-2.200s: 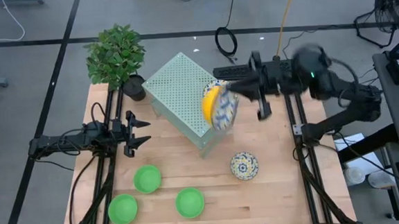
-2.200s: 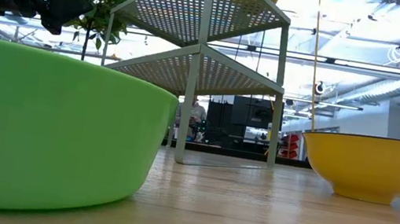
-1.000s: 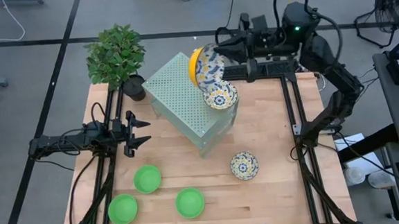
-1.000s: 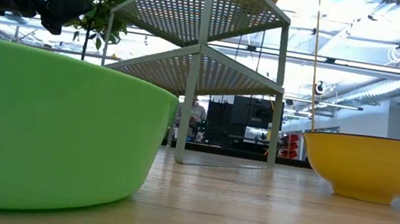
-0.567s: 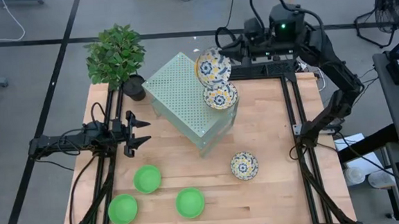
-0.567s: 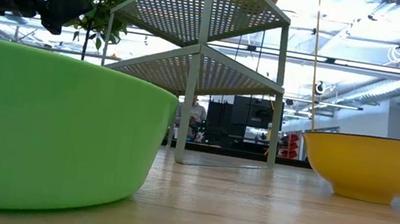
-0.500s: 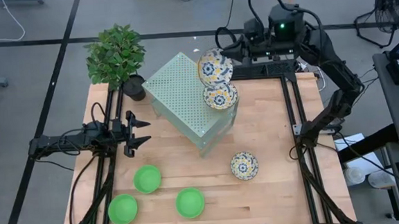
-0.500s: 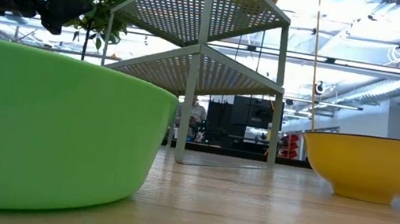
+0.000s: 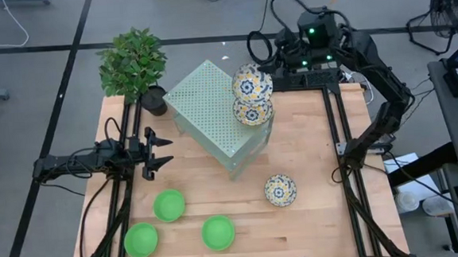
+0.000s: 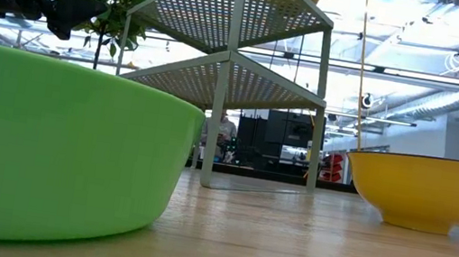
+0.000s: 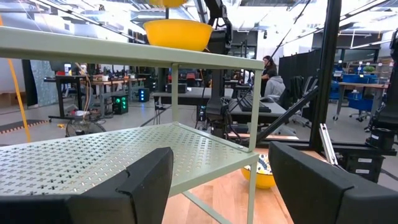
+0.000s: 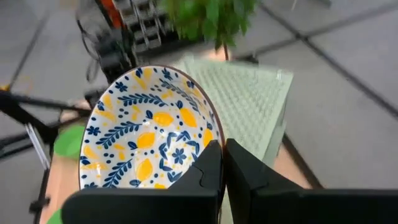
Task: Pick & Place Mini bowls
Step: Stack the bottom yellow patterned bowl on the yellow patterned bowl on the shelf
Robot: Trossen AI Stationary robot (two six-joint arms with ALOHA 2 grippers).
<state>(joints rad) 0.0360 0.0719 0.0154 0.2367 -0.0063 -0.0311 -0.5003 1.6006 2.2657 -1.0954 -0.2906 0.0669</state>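
My right gripper (image 9: 272,72) is shut on a floral mini bowl (image 9: 252,83), held above the far right corner of the pale green perforated shelf (image 9: 208,106). A second floral bowl (image 9: 253,110) rests on the shelf's top, just nearer. A third (image 9: 280,190) stands on the table. Three plain green bowls (image 9: 169,205), (image 9: 141,240), (image 9: 218,232) stand near the front left. My left gripper (image 9: 166,149) waits open at the table's left side, facing the shelf. My right gripper pinches the floral bowl's wall at its rim (image 12: 215,142), one finger inside the bowl and one outside. The fingers come from the table's far right side, slanting a little downward. The bowl is lifted clear of the shelf, its mouth nearly upward.
A potted plant (image 9: 133,64) stands at the far left corner beside the shelf. The shelf has a lower tier (image 10: 218,86) under its top. Bare wood (image 9: 309,139) lies right of the shelf and around the floral bowl on the table.
My right gripper has tipped downward and sunk a little over the shelf's far right corner. The floral bowl in it has turned from standing on edge, yellow outside showing, to nearly mouth-up, and has shifted to the far side of the bowl on the shelf.
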